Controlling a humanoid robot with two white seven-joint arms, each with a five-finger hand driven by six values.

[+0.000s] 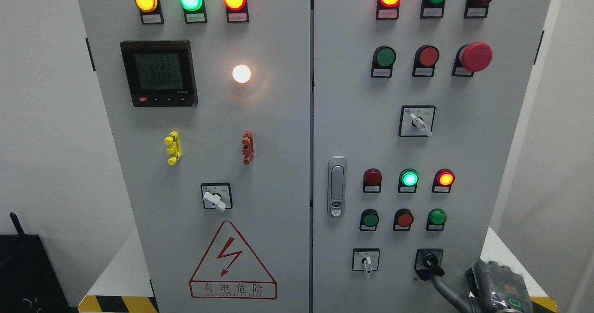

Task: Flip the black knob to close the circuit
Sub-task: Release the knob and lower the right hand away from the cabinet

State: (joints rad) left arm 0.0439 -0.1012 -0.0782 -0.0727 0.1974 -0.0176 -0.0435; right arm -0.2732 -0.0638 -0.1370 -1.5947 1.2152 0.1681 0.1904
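With one finger (438, 283) of the right hand (496, 287) touching the black knob (429, 260) below the green button (436, 218), its other fingers' state unclear, push sideways firmly

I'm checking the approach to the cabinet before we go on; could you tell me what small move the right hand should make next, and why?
Probably turn the black rotary knob at the grey cabinet's lower right. The robot's right hand sits just below it, with one grey finger reaching up to the knob's lever, so contact seems made; whether it already grips firmly I cannot tell.
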